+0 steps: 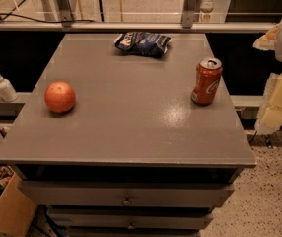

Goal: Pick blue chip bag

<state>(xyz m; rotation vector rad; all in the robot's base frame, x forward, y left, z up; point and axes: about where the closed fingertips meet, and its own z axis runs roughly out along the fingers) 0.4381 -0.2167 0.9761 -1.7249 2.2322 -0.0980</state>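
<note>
The blue chip bag is a crumpled dark blue foil bag with white lettering. It lies flat at the far middle of the grey table top. My gripper, white with yellowish parts, hangs at the right edge of the view, off the table's right side. It is to the right of the soda can and well to the right of and nearer than the bag. It holds nothing that I can see.
An orange-red soda can stands upright near the table's right edge. A round orange-red fruit sits at the left. A white pump bottle stands on a ledge left of the table. Drawers sit below the front edge.
</note>
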